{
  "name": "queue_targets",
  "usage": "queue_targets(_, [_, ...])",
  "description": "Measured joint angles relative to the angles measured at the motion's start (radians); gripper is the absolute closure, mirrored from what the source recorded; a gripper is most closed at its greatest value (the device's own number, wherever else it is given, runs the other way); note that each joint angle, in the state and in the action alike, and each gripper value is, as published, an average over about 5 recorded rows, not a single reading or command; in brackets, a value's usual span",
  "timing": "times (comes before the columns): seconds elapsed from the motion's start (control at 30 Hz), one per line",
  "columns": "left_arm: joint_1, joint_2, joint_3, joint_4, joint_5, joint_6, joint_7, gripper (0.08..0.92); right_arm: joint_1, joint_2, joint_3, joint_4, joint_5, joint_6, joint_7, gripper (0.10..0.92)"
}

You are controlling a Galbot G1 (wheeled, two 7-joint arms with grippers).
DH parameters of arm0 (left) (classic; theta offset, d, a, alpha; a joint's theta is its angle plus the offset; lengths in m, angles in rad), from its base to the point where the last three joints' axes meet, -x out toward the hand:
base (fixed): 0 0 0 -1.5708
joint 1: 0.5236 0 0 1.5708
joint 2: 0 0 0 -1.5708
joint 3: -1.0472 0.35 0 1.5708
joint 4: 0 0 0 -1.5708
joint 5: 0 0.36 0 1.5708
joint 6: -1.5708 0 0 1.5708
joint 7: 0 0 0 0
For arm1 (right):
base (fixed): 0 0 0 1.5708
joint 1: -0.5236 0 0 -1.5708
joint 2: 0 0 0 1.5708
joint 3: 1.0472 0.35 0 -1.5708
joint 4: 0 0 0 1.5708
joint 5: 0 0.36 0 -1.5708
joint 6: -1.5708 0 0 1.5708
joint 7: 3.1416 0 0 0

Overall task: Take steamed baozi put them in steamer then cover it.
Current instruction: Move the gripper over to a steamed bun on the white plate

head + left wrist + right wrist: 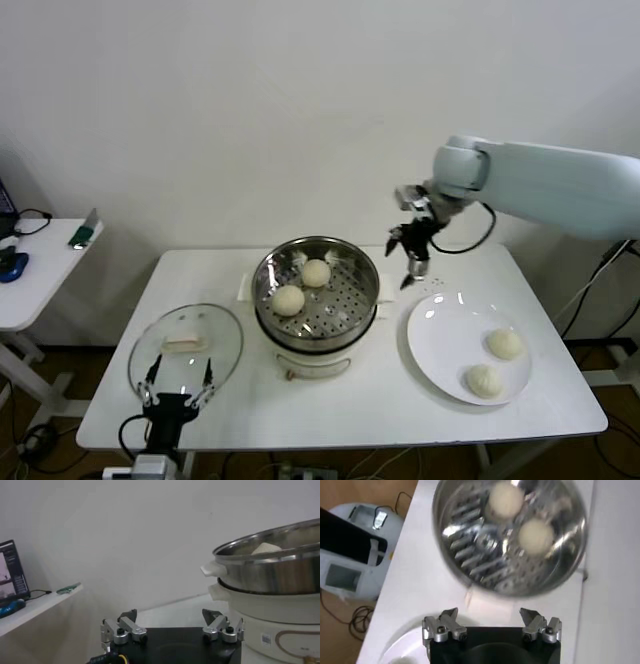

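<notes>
The steel steamer (345,310) stands at the table's middle with two baozi (316,273) (289,300) on its perforated tray. Two more baozi (505,344) (484,380) lie on the white plate (435,335) to its right. The glass cover (186,345) with a cream handle lies flat to the steamer's left. My right gripper (404,260) is open and empty, in the air between the steamer and the plate; its wrist view shows the steamer (470,575) and both buns (506,501) (536,535) below the open gripper (491,616). My left gripper (178,385) is open and empty at the table's front left by the cover.
A small white side table (40,270) with a phone and cables stands to the left. The left wrist view shows the steamer's side (270,575) and its white handle close by the left gripper (171,617). The table's front edge is near the left gripper.
</notes>
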Motion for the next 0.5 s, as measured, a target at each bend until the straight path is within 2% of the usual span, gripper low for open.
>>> queue_targets(0.23, [0.003,-0.005,-0.003,-0.002,-0.004,0.009,-0.004,0.177,-0.135,-0.136,0.063,0.027,-0.134,0.015,-0.010,0.203])
queue_targets(0.5, [0.014,-0.013,-0.005,0.001,0.005,0.010,-0.002,0.177,-0.301,-0.200,0.152,-0.001,-0.273,0.030,-0.025,0.203])
